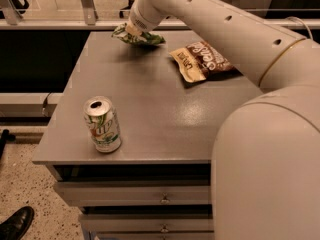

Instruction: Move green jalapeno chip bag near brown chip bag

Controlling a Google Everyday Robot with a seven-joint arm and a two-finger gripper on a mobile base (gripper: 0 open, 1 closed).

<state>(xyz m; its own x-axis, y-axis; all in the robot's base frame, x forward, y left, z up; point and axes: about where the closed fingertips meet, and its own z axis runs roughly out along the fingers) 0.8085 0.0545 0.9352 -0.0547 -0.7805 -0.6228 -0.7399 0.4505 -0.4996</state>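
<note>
Green jalapeno chip bag (141,36) clamped in claw (131,30), hanging just above counter (150,99) far-left corner. Step: carry. Next: swing right, lower, release just beside brown chip bag (202,59).

Dim warm light; soft shadow under gripper (131,33) at table (150,119) far edge.

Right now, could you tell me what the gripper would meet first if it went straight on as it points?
The gripper, at the far edge of the table, already holds the green jalapeno chip bag, so likely the table top first.
</note>
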